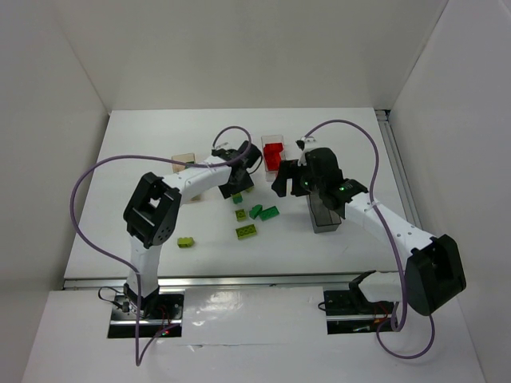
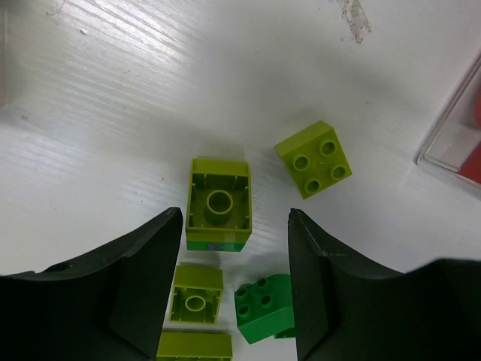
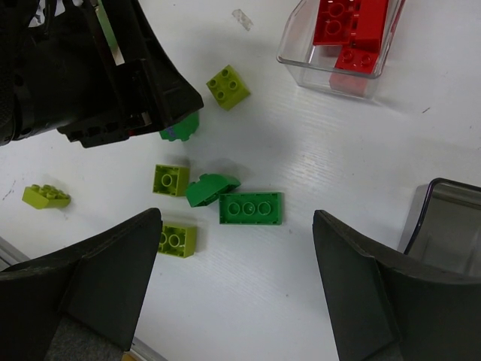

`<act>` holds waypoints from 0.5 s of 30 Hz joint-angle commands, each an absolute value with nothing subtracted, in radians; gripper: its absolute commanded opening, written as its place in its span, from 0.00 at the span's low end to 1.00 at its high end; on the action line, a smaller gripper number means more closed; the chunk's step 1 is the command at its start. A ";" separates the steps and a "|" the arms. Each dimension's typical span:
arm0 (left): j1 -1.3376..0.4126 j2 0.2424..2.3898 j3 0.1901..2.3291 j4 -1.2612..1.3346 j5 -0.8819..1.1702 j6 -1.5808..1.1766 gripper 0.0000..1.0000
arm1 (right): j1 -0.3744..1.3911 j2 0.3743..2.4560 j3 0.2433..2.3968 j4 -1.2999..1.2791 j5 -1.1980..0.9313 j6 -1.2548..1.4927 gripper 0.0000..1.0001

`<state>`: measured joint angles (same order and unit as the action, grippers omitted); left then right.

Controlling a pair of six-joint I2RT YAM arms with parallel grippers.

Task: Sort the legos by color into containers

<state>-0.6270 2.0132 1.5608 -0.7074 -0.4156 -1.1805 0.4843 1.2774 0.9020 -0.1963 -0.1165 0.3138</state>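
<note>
The left end effector (image 2: 234, 219) hangs low over the table (image 1: 160, 136), its fingers spread wide and gripping nothing. An upturned lime brick (image 2: 219, 204) lies on the table between the tips, closer to the left finger. At that brick's 2 o'clock in the left wrist view sits a lime square (image 2: 314, 159), studs up and apart from it. Toward 6 o'clock, between the fingers, a second upturned lime brick (image 2: 197, 293) and a dark green brick (image 2: 263, 307) lie side by side.

The right end effector (image 3: 237, 218) is also wide open and empty. It is above a dark green bar (image 3: 251, 208) that lies just beside a green sloped brick (image 3: 210, 188).

In the top view, taking the loose cluster of legos as centre:
- The clear container (image 1: 273, 137) stands at 1 o'clock and holds the red legos (image 1: 274, 155).
- The tan container (image 1: 184, 159) is at 10 o'clock.
- The dark container (image 1: 323, 217) is at 3 o'clock, partly under the right arm.
- One lime brick (image 1: 186, 242) lies alone at 8 o'clock, well apart from the rest
</note>
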 commanded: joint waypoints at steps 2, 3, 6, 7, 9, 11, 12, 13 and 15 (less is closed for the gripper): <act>-0.621 2.028 1.580 -0.739 -0.440 -1.187 0.63 | 0.479 1.243 0.896 -0.198 -0.098 0.314 0.88; -0.621 2.028 1.580 -0.739 -0.440 -1.187 0.61 | 0.479 1.243 0.896 -0.198 -0.098 0.314 0.88; -0.621 2.028 1.580 -0.739 -0.440 -1.178 0.49 | 0.479 1.243 0.896 -0.198 -0.098 0.314 0.88; -0.621 2.028 1.580 -0.739 -0.440 -1.178 0.43 | 0.479 1.243 0.896 -0.198 -0.098 0.314 0.88; -0.621 2.004 1.571 -0.739 -0.449 -1.178 0.37 | 0.479 1.243 0.896 -0.207 -0.098 0.314 0.88; -0.598 1.988 1.559 -0.739 -0.459 -1.167 0.30 | 0.479 1.243 0.896 -0.207 -0.098 0.314 0.88; -0.598 1.976 1.545 -0.739 -0.459 -1.167 0.27 | 0.479 1.243 0.896 -0.207 -0.098 0.314 0.88; -0.583 1.950 1.545 -0.739 -0.459 -1.158 0.25 | 0.479 1.243 0.896 -0.207 -0.098 0.314 0.88; -0.569 1.922 1.517 -0.739 -0.459 -1.135 0.24 | 0.479 1.233 0.896 -0.207 -0.098 0.314 0.88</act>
<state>-0.6025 1.9980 1.5417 -0.7170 -0.4301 -1.1725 0.4843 1.2770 0.9020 -0.2008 -0.1112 0.3141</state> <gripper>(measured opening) 0.414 0.882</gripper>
